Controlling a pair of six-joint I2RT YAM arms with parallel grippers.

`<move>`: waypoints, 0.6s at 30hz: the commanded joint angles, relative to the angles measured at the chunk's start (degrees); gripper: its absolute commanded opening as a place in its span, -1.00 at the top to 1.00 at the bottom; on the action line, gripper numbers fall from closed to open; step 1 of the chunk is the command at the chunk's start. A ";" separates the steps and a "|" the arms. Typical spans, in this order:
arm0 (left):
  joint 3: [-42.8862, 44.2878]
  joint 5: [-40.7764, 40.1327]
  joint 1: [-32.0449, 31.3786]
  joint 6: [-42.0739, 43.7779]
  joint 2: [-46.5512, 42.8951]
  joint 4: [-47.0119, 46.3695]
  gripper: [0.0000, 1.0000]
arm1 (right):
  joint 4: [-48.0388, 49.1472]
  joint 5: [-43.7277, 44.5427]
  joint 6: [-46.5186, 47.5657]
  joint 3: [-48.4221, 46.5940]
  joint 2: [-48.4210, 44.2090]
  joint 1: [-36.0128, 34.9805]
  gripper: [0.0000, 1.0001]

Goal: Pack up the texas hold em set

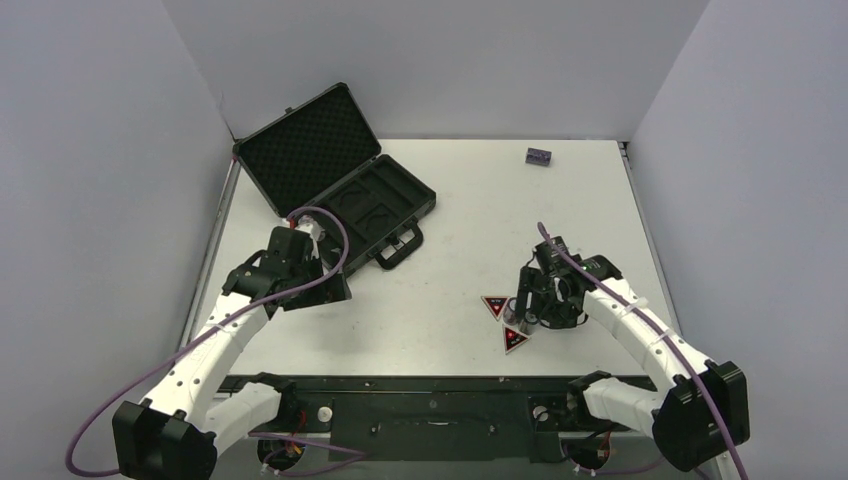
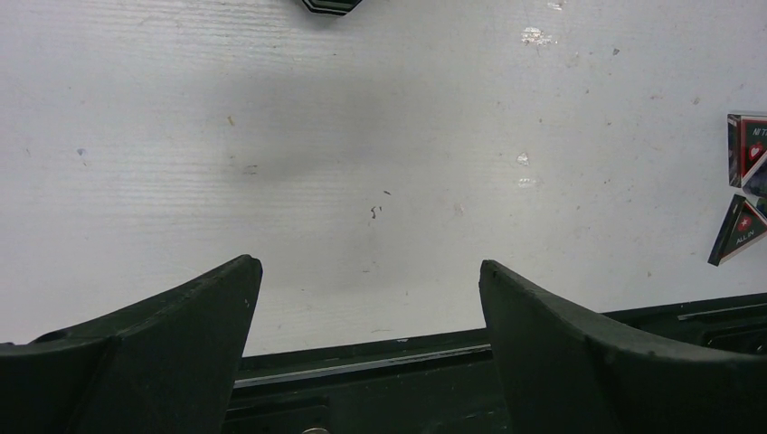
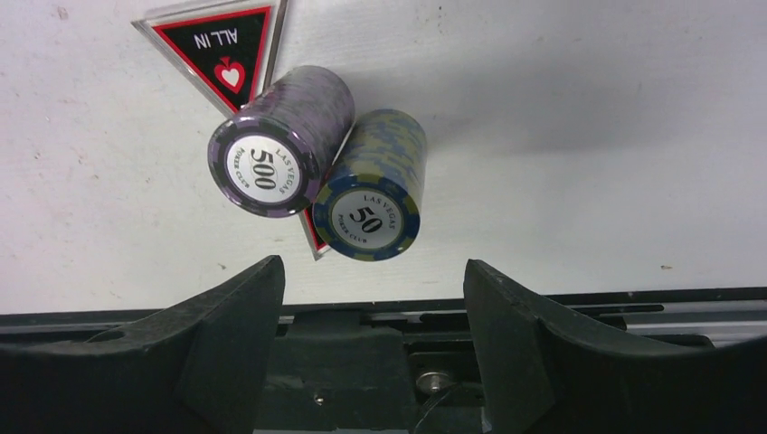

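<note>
Grey walls close in a white table point(image 1: 470, 190). At its far left lies the black briefcase point(image 1: 330, 170), lid thrown back, foam lining showing and the moulded tray apparently bare. The left arm reaches toward the case's near edge, and the left gripper point(image 2: 371, 271) hangs spread wide over bare tabletop, holding nothing. The right arm bends in at the near right, wrist tipped down, with the right gripper point(image 3: 374, 271) above the loose pieces. Its jaws are apart and nothing sits between them.

Just beyond its fingertips two chip stacks stand upright, touching: the purple stack point(image 3: 276, 145) marked 500 and the blue-green stack point(image 3: 375, 185) marked 50. Left of them lies a red-and-black triangular token point(image 3: 213, 41) reading ALL IN. A second token point(image 3: 312, 231) is partly hidden under the stacks. A small dark item point(image 1: 539, 156) sits alone at the far right.

Packing looks barely begun; the step in hand seems to be picking up a stack. Next, the right jaws must drop around one stack only, without toppling its neighbour, then carry it well left to the case.
</note>
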State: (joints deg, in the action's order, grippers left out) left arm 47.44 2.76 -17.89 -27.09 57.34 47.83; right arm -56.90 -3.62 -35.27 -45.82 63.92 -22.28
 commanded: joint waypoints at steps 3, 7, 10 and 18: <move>0.12 -1.84 -0.55 -0.87 -0.76 -0.55 -0.78 | 4.84 3.43 -0.94 0.76 2.56 -0.48 -0.33; -0.21 -2.30 -0.57 -1.13 -1.40 -1.02 -0.78 | 6.32 4.72 -1.14 1.18 3.74 -0.48 -0.27; -0.53 -2.32 -0.57 -1.43 -2.21 -1.31 -0.78 | 7.43 5.12 -1.39 1.54 4.28 -0.48 -0.19; -0.68 -3.91 -0.64 -1.74 -2.64 -1.26 -0.78 | 8.11 6.16 -1.04 1.05 6.48 -0.27 -0.03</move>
State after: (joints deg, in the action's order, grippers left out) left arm 46.57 -0.03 -18.28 -28.32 55.55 47.77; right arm -51.24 -0.25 -36.07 -44.23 68.64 -22.35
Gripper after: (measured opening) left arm 0.890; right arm 0.532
